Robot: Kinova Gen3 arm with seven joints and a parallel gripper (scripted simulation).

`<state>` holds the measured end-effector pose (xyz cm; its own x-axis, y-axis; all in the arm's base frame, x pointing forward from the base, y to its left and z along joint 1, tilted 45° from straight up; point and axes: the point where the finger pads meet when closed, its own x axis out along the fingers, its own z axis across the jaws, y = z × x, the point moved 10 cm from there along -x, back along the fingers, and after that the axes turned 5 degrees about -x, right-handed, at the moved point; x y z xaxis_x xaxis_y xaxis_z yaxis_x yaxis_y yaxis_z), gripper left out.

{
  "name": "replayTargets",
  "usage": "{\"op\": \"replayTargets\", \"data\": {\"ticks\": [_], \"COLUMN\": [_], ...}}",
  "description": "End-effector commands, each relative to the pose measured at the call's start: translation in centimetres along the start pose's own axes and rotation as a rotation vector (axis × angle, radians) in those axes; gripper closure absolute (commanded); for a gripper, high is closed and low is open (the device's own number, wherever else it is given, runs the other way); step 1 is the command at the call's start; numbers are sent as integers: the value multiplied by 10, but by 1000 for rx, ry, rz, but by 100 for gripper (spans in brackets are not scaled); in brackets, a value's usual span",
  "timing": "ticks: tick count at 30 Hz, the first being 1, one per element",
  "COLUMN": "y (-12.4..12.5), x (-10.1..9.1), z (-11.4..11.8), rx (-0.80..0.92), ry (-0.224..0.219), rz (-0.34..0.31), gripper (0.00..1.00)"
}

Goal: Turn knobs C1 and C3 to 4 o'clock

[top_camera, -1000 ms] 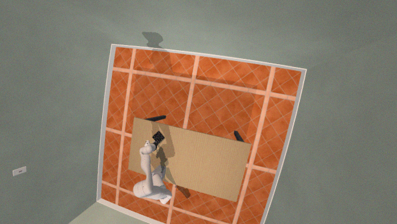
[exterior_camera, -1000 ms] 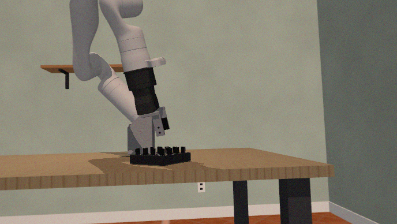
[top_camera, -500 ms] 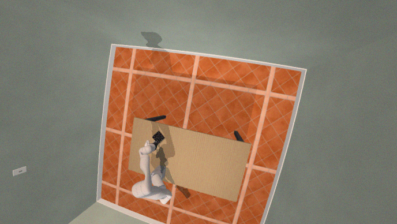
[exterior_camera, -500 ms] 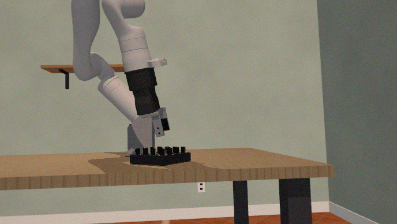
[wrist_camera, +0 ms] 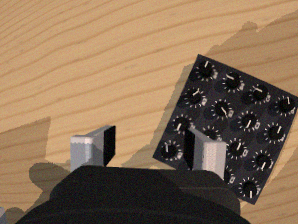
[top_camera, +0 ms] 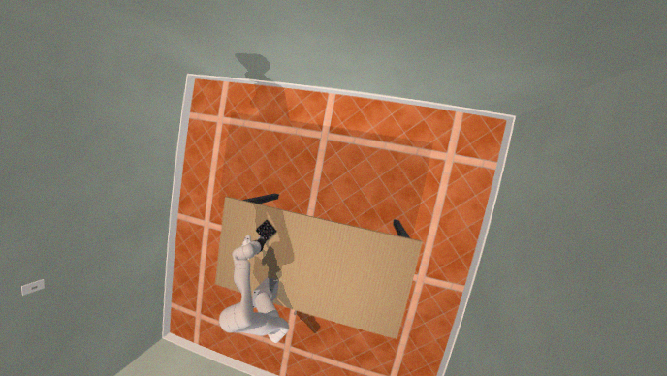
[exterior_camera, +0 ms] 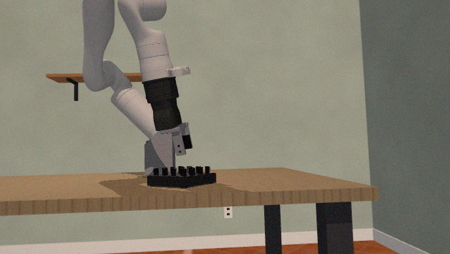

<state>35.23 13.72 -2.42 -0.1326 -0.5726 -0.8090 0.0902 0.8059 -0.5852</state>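
The claw (top_camera: 262,243) (exterior_camera: 184,151) (wrist_camera: 149,141) is spread wide, with nothing between its two fingers, and hangs above the knobs of the black knob box (top_camera: 266,230) (exterior_camera: 167,181) (wrist_camera: 210,90), clear of them. It is tilted rather than plumb — in the exterior view its tips slant down toward the right. In the wrist view one finger shows against bare wood, while the other covers part of the box, hiding some knobs wholly or partly; the box lies off to that finger's side instead of centred between the two.

The box sits flat on the tabletop (top_camera: 339,271) (exterior_camera: 261,183) (wrist_camera: 75,65), turned askew to the table's edges. Its printed names are too small to read, so I cannot say where C1 and C3 point.

Behind the claw, the black wrist section (exterior_camera: 165,108) (wrist_camera: 135,195) follows the same slant up to the pale arm (top_camera: 246,286) (exterior_camera: 155,62). From above, the arm bends sharply at a rounded joint beyond the table's edge, then its forearm reaches back over the wood toward the box. A wooden shelf (exterior_camera: 62,78) is on the wall behind — partly hidden by the arm.
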Motion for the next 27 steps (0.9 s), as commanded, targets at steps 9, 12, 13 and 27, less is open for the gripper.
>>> {"op": "replayTargets", "data": {"ticks": [9,12,13,27], "y": [1,1,1,2], "x": [2,2,2,2], "z": [-1,-1,-1,0], "rx": [46,46,46,80], "ry": [-20,-20,-20,-39], "rz": [-14,-14,-14,-25], "gripper": [0,0,0,0]}}
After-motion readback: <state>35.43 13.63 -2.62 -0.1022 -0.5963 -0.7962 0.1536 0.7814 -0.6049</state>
